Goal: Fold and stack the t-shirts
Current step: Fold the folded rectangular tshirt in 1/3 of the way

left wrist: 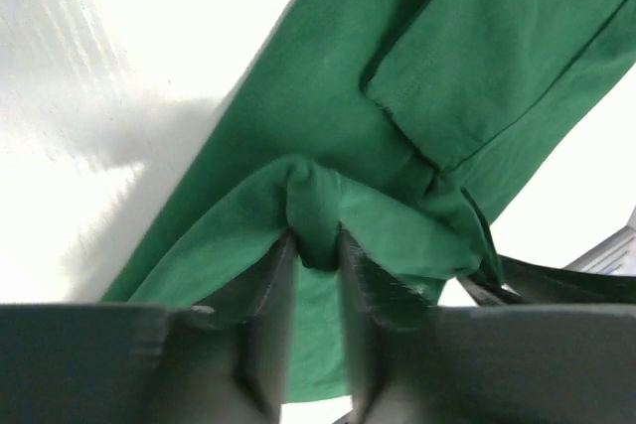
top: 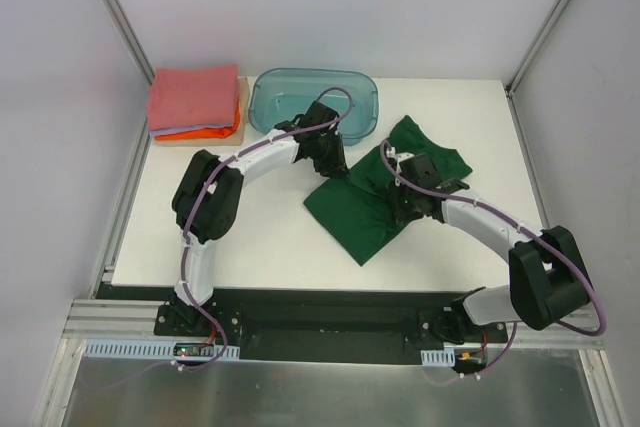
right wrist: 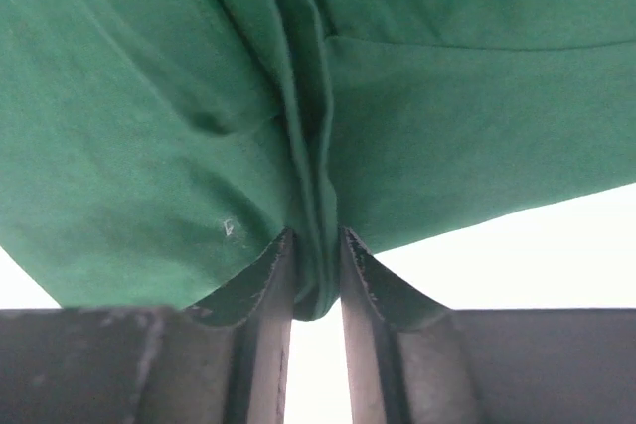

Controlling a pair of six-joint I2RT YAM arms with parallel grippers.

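I fear slippage: left gripper [left wrist: 316, 240] and right gripper [right wrist: 316, 240] each pinch only thin folds of the green shirt [top: 355, 217] near the bin [top: 290, 102].

Matt soft cloth: green shirt [top: 358, 215]; glossy translucent plastic: bin [top: 283, 105].

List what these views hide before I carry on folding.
Top view: the left gripper and right gripper have their fingertips under their own wrists; the pinch on the green shirt is unseen there.
Top view: the folded stack shows only edges under its pink top.
Wrist views: frame edges crop the shirt's outline.
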